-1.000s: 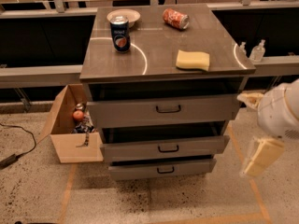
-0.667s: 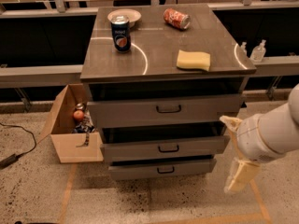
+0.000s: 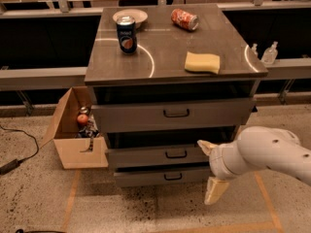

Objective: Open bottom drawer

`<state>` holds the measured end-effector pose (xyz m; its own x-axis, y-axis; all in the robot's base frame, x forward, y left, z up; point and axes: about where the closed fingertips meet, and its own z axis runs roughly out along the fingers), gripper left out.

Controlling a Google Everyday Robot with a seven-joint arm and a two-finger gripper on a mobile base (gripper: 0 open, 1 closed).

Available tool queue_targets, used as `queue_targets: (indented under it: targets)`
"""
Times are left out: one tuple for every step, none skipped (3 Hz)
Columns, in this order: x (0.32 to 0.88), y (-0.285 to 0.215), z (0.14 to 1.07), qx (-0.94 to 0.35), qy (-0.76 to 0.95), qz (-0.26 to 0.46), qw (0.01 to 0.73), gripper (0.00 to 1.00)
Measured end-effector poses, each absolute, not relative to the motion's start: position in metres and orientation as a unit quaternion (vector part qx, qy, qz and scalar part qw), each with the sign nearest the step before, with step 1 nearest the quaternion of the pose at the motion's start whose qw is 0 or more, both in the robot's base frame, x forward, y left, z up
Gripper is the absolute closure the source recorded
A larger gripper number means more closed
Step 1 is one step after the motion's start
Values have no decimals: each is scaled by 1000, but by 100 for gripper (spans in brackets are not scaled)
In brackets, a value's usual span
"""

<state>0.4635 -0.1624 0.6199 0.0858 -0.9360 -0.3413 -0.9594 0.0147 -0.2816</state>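
Camera view: claw (image 3: 208, 169), spread apart, at right end of bottom drawer (image 3: 146, 177); cardboard box (image 3: 73, 152) at left.

The bottom drawer (image 3: 146, 177) has a matt grey metal front and a small black handle. The gripper (image 3: 206, 171), low by the drawer's right end, has smooth cream plastic fingers (image 3: 214, 190) set wide apart. It sits on a glossy white arm (image 3: 267, 152). The cabinet top (image 3: 170, 47) is brushed metal with a dull sheen. On it are a matt, porous yellow sponge (image 3: 202, 62) and two glossy cans (image 3: 127, 34). The box (image 3: 73, 149) is plain matt cardboard. The floor (image 3: 39, 198) looks rough and speckled.
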Motion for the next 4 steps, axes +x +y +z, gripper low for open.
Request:
queue_targets:
  targets:
    - [491,-149,544,-716,669,23,200,0]
    - [498,-118,521,-721,668,41,179,0]
    - [498,-117,522,-721,667,41,180,0]
    - [494,-128,491,-706,681,39,189,0]
